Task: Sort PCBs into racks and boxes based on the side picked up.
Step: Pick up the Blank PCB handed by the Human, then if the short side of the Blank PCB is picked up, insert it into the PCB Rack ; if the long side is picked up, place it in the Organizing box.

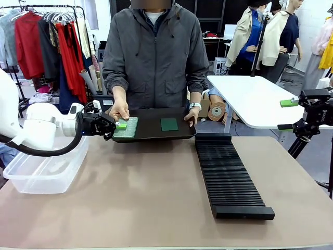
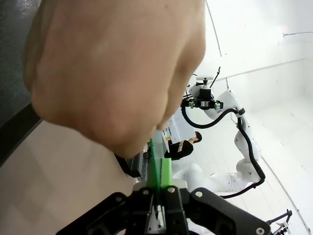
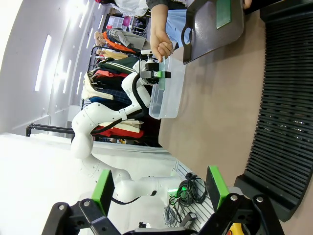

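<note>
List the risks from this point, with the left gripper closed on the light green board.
1. The person's hand sits right beside the left gripper; lifting now might bump or pinch it.
2. The gripper clamps the light green PCB only at its edge, so the board may tilt or slip once it is raised.
3. The person holds the black tray; a tug could jolt it and slide the darker PCB.

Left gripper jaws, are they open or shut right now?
Shut. The left gripper has its green pads clamped on the thin edge of the larger light green rectangular board.
</note>
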Robot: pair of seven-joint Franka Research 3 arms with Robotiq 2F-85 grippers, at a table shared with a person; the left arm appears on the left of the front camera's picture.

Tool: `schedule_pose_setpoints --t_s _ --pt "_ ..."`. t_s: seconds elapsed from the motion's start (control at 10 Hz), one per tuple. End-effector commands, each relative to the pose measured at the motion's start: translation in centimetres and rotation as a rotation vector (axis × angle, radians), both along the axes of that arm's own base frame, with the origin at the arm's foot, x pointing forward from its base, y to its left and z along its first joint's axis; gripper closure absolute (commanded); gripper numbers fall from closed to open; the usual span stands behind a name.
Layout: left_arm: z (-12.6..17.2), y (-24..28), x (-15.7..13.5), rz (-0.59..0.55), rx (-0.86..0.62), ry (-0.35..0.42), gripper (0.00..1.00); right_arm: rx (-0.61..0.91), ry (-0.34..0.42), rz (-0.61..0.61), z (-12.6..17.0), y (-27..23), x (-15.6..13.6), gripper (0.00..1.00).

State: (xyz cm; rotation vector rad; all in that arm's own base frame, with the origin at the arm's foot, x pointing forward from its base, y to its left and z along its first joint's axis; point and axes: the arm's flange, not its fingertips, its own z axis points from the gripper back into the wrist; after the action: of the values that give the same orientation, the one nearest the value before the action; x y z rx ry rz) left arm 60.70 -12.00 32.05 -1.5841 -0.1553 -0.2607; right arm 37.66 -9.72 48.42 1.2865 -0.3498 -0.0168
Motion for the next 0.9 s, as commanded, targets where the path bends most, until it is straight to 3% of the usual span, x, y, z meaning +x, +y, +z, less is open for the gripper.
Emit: schedule_pose_setpoints --t_s 0.0,0.8 --pt "-0.01 0.00 0.01 0.004 -0.004 -0.002 1.00 0.011 -0.013 -0.013 0.23 0.25 -0.19 0.00" --pt "-0.01 0.00 0.01 0.004 -0.004 -0.002 1.00 0.011 -0.013 -0.013 0.23 0.25 -0.19 0.00"
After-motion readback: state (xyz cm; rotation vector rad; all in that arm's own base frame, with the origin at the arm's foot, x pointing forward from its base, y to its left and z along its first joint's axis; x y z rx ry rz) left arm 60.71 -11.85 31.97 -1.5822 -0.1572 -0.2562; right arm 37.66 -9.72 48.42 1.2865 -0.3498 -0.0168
